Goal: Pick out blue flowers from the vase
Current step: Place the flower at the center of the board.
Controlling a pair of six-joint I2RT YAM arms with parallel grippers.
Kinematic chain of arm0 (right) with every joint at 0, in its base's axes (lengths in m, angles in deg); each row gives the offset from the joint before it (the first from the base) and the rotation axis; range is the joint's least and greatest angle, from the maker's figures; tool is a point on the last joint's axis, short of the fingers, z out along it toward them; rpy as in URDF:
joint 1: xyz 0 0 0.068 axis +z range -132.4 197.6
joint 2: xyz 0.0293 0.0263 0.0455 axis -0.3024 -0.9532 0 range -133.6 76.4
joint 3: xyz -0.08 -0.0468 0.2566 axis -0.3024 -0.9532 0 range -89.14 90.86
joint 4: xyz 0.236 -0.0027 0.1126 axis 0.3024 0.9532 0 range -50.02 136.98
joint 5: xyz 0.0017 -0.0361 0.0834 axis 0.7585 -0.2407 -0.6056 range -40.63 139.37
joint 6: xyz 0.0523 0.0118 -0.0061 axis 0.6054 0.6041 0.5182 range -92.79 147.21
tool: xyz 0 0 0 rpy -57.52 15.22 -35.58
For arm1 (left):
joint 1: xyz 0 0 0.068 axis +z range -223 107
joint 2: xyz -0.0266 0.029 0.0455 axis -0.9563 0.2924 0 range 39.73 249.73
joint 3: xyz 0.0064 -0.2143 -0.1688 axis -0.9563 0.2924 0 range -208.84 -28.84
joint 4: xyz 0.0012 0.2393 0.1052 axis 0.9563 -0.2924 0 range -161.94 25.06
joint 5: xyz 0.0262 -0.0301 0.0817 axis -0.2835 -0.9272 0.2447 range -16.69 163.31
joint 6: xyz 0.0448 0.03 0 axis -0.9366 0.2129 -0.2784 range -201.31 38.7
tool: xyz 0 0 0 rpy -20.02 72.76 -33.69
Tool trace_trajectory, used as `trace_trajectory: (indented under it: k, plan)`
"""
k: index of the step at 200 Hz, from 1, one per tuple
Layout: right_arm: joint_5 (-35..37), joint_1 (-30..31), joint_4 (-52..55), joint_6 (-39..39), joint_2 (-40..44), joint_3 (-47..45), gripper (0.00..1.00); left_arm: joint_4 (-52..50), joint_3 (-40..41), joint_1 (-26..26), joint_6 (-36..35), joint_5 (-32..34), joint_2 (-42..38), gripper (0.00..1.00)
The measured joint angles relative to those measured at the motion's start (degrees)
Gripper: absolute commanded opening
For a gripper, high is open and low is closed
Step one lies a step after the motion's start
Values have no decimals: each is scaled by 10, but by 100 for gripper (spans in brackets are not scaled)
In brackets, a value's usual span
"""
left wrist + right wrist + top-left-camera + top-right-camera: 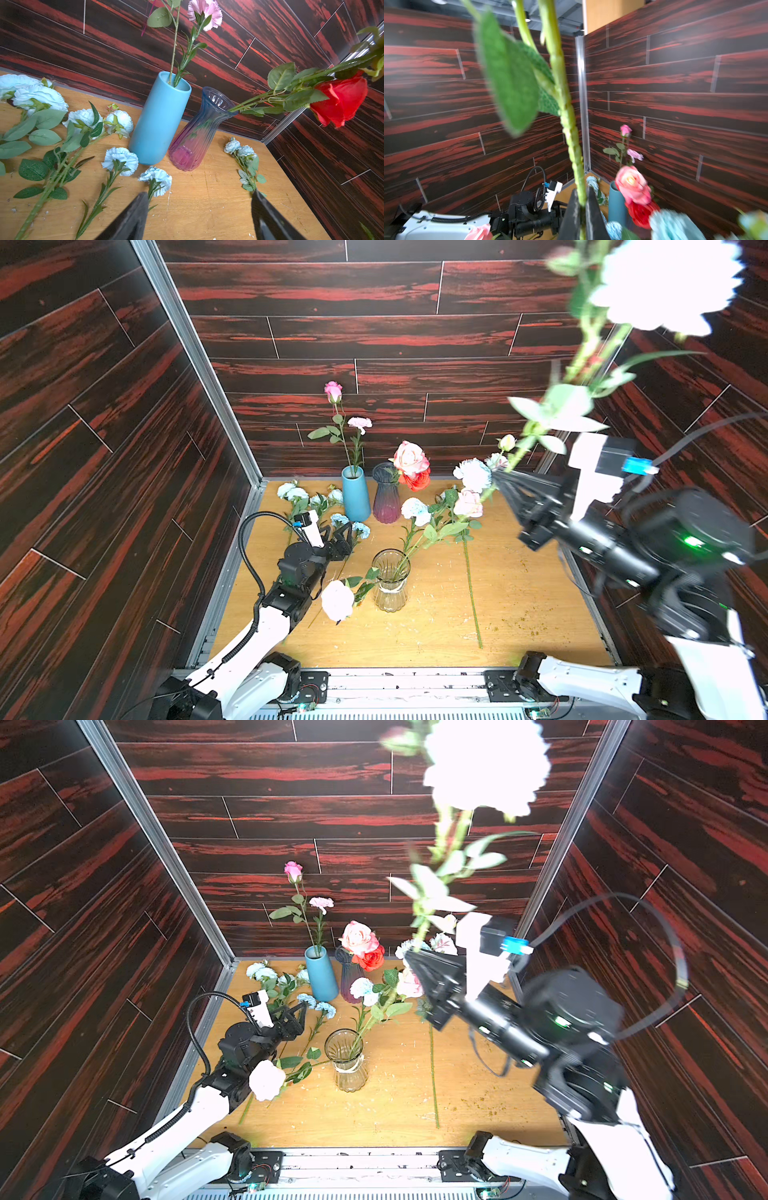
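Some ruffled pale blue flowers already lie out, the right end effector pinches another green stem, the left end effector is wide, and the clear glass vase keeps more.

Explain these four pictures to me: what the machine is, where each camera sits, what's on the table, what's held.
This is a two-armed robot; each arm ends in a two-fingered gripper. Two pictures come from paired cameras overhead and show nearly the same scene; the other two come from a camera on each wrist. On the table stand a clear vase, a blue vase and a purple vase, with blue flowers lying around. The right gripper is shut on the stem of a pale flower, held high near the overhead cameras. The left gripper is open and empty.
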Motion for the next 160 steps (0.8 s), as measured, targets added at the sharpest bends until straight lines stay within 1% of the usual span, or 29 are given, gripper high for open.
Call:
trace_trajectory:
  k: [30,62,91,113,127,142,149,160]
  plan:
    - [94,0,43,23,65,-42,0,-1,0,0,-1,5,0,79]
    - [219,0,89,50,119,-101,0,0,0,0,-1,6,10,79]
    - [339,0,134,77,127,-136,0,-1,0,0,-1,6,13,79]
    - [409,0,162,95,122,-163,0,-1,0,0,-1,6,13,79]
    - [440,-2,171,102,117,-177,0,-2,0,0,-1,7,13,79]
    - [451,-18,186,111,104,-182,0,-4,0,0,-1,8,13,79]
    - [444,-41,190,115,94,-182,0,-6,0,0,-1,8,13,79]
    - [408,-106,190,120,77,-188,0,-9,0,0,-1,9,13,79]
